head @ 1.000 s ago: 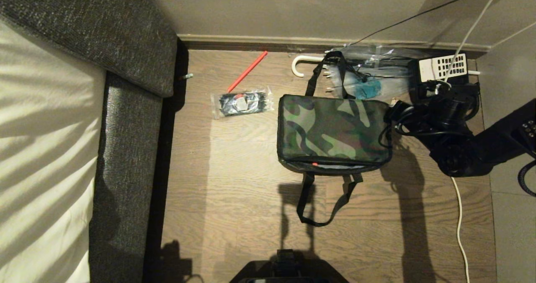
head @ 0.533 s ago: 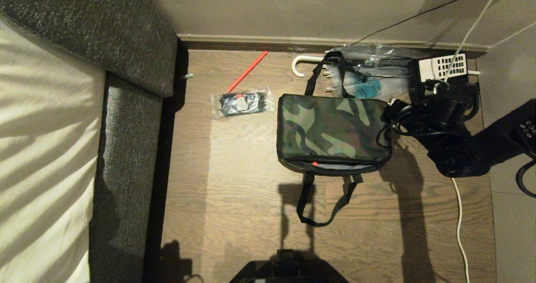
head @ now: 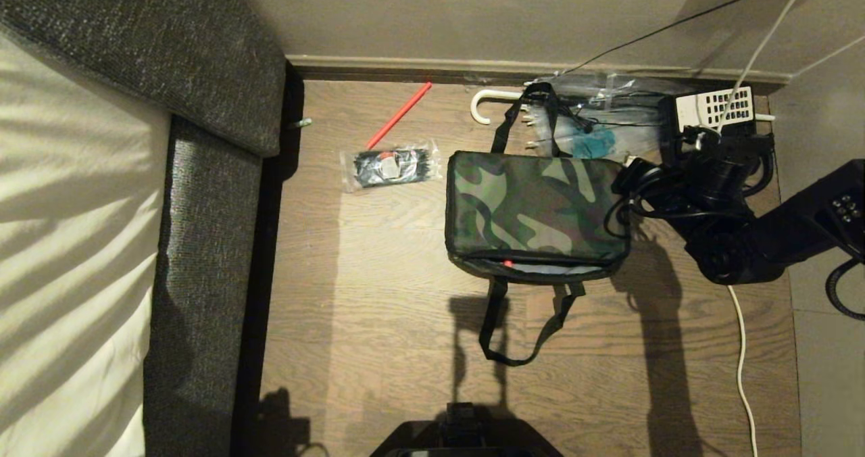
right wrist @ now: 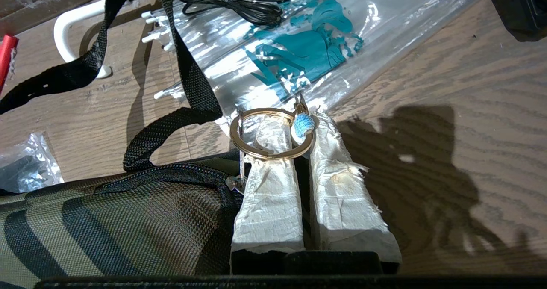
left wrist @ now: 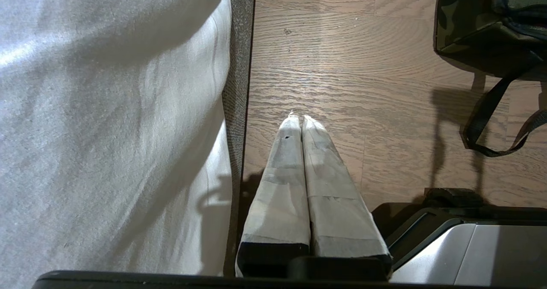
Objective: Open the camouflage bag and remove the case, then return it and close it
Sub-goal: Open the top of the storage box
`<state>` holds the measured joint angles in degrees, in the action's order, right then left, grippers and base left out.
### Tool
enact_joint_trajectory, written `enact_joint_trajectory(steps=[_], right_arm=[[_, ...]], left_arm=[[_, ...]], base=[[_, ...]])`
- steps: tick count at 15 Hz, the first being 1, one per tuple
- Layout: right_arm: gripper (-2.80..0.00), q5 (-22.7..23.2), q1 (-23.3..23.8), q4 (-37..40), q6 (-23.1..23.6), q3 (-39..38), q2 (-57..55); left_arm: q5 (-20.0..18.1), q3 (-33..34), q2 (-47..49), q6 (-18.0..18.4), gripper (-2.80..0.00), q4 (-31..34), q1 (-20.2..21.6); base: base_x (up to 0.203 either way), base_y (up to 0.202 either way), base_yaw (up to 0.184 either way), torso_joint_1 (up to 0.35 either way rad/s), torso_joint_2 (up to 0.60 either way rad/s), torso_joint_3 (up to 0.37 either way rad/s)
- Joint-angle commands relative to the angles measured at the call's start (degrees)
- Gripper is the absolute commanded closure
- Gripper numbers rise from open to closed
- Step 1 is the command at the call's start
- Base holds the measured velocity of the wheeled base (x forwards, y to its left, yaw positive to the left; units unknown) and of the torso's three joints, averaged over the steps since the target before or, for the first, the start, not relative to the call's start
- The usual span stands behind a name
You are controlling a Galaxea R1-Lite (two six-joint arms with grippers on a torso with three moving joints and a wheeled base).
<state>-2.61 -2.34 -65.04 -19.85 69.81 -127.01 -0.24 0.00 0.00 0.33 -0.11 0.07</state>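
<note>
The camouflage bag (head: 534,207) lies flat on the wooden floor, one black strap handle trailing toward me and one toward the wall. A narrow slit with a red spot shows along its near edge. My right gripper (head: 632,173) is at the bag's far right corner. In the right wrist view that gripper (right wrist: 299,124) is shut on a gold ring (right wrist: 267,156) with a blue bead (right wrist: 303,124), which hangs off the bag's (right wrist: 107,220) zip. The case is hidden. My left gripper (left wrist: 298,118) is parked over bare floor beside the bed, shut and empty.
A grey-edged bed (head: 203,241) fills the left side. A clear packet of black items (head: 392,166), a red stick (head: 399,114), a clear umbrella with white handle (head: 483,105) and a black box with a white piece on it lie along the wall. A white cable (head: 740,349) runs at right.
My right arm has crept slightly away and to the left, still shut on the ring. The bag's right end has shifted a little with it. The left arm has not moved.
</note>
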Motion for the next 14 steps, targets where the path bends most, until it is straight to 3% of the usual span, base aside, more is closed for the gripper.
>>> enact_joint_trajectory(steps=[1, 14], right_arm=[[0.0, 0.06, -0.03, -0.47, 0.02, 0.28, -0.16], [0.0, -0.29, -0.26, -1.49, 0.33, 3.36, -0.87]], left_arm=[[-0.02, 0.09, -0.09, 0.02, 0.0, -0.02, 0.01], [-0.02, 0.09, -0.09, 0.02, 0.0, -0.07, 0.01]], base=[[0.0, 0.0, 0.0, 0.0, 0.0, 0.0], [0.0, 0.0, 0.0, 0.0, 0.0, 0.0]])
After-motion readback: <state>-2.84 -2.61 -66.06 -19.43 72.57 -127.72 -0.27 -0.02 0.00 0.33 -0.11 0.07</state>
